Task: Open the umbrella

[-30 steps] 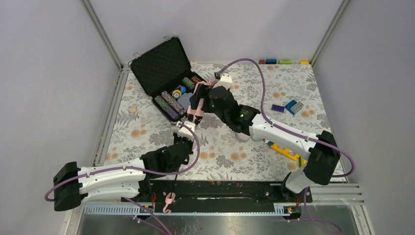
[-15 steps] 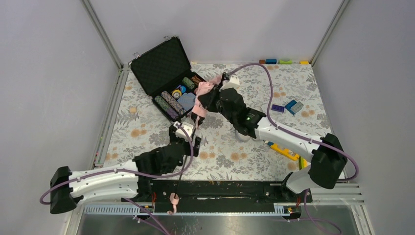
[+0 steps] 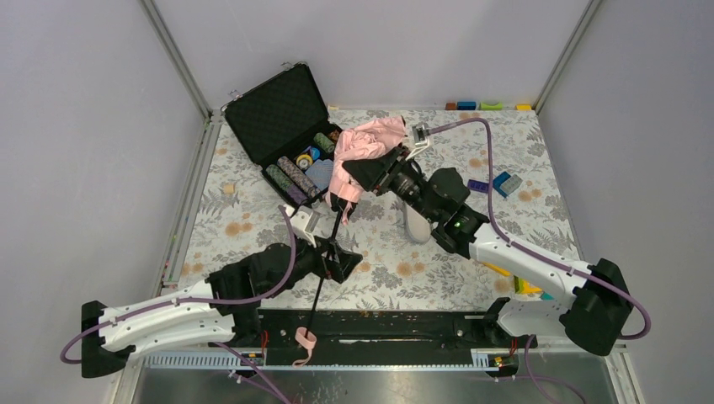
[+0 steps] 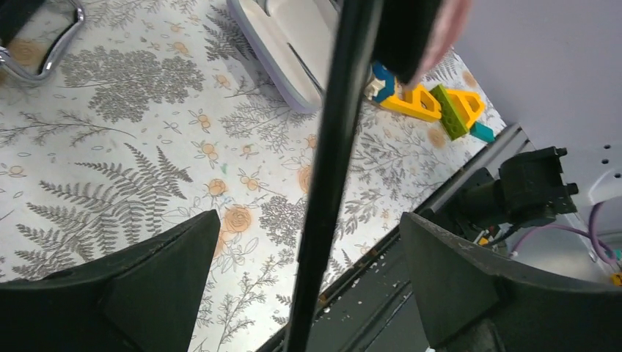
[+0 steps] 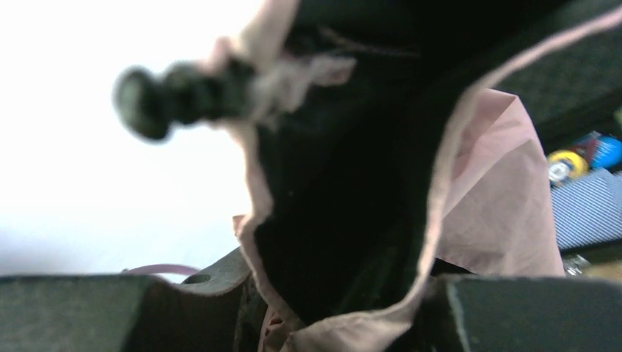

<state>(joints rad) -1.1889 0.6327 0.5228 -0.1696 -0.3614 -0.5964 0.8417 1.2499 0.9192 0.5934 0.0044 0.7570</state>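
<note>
Above the middle of the counter [image 3: 244,223], the umbrella [image 3: 370,139] hangs partly unfurled. Its pale pink canopy is bunched and crumpled, with the black inner side showing beneath. You can follow its thin black shaft [image 4: 334,147] slanting down from the canopy toward the near edge. There the small pink handle [image 3: 303,339] sits over the black rail between the arm bases.

Your left tool [image 3: 341,255] is spread wide around the middle of the shaft. In the left wrist view the rod runs between the two fingers, with clear space on either side and neither finger touching it.

Your right tool [image 3: 375,171] is at the lower edge of the canopy. In the right wrist view, black and pink fabric fills the gap between its fingers, so it is gripping the cloth at a narrow setting. A dark knob at the umbrella's tip shows blurred in the upper left of that view.

Just behind the canopy on the left, an open black case [image 3: 278,109] holds patterned rolls. A pale, shallow open case lies on the counter below your right arm. Coloured blocks [image 3: 505,183] sit well apart to the right.
</note>
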